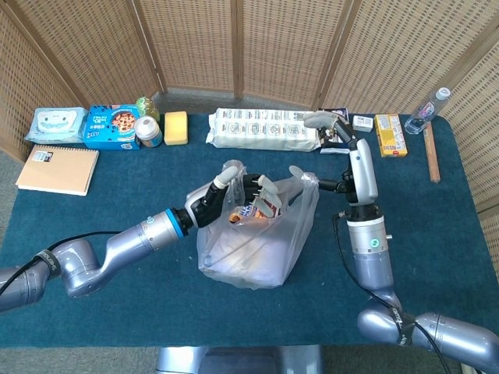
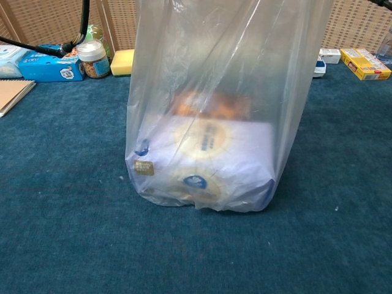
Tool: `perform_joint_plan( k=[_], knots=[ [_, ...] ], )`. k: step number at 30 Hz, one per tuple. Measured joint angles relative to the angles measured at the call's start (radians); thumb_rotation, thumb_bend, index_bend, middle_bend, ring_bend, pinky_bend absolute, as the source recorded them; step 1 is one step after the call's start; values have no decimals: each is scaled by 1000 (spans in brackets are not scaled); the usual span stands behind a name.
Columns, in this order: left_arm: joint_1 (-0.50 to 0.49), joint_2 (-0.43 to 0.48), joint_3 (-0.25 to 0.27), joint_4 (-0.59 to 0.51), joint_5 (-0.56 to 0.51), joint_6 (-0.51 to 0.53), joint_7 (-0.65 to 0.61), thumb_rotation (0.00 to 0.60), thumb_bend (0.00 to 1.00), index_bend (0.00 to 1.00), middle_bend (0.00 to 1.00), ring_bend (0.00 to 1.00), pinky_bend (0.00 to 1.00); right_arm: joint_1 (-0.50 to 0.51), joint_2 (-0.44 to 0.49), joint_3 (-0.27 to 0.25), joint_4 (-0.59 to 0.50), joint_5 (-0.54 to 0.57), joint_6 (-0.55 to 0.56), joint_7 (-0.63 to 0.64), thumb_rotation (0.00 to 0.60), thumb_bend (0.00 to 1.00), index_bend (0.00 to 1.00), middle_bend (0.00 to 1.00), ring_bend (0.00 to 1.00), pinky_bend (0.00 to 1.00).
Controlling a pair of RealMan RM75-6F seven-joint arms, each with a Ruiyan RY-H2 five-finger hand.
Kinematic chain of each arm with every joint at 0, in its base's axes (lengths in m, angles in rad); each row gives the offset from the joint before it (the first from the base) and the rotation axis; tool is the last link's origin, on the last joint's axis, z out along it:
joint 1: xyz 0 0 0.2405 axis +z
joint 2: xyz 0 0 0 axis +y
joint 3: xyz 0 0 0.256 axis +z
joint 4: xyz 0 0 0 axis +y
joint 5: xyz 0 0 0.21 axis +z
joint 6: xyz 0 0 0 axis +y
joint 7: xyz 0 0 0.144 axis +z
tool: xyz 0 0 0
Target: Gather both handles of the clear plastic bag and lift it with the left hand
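Far left edge of table (image 1: 93, 234): notebook (image 1: 57, 169), wipes pack (image 1: 58, 125), blue box (image 1: 111, 127), jar (image 1: 147, 132), sponge (image 1: 176, 127).

L hand (image 1: 234, 189) at centre, reaching into top of bag (image 1: 257, 241); fingers (image 1: 265, 187) curled round the near-left handle (image 1: 228, 173), film bunched in its grip. It doesn't have the 2nd handle (image 1: 306, 178); that one stands up at bag's right rim.

Bag sits on cloth mid-table, base down per chest view, w/ a white pack (image 2: 205, 156) and an orange-ish item inside.

Behind: long white pack (image 1: 265, 129).

R hand (image 1: 326, 121) raised well above & behind bag near back row, fingers loosely spread, holding bag's right handle looped over its thumb.

Far right: yellow box (image 1: 390, 134), bottle (image 1: 427, 111), wood stick (image 1: 430, 153).
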Motion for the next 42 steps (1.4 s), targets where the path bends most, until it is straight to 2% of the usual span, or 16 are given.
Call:
perform_joint_plan(
  k=[8,12,22,34,42],
  knots=[
    [-13,5,25,3,28,27,-21,0,130,350,309,201,269,2,1,-6,-6,-5,3,0,600,182,353,324,232,123],
    [-17,6,36,8,31,39,-31,0,125,319,283,169,248,3,2,-6,-4,-2,2,1,600,182,353,324,233,121],
    [-33,0,54,18,30,52,-31,0,125,319,262,130,197,0,4,-10,-11,-5,6,5,600,182,355,324,232,116],
    [-56,-29,45,12,-27,38,48,0,123,319,240,92,187,8,-1,-6,-16,3,8,0,600,183,355,324,232,115],
    [-70,-67,13,10,-100,18,132,0,123,318,225,72,169,13,-4,-7,-26,11,6,-11,600,182,355,324,232,113]
  ],
)
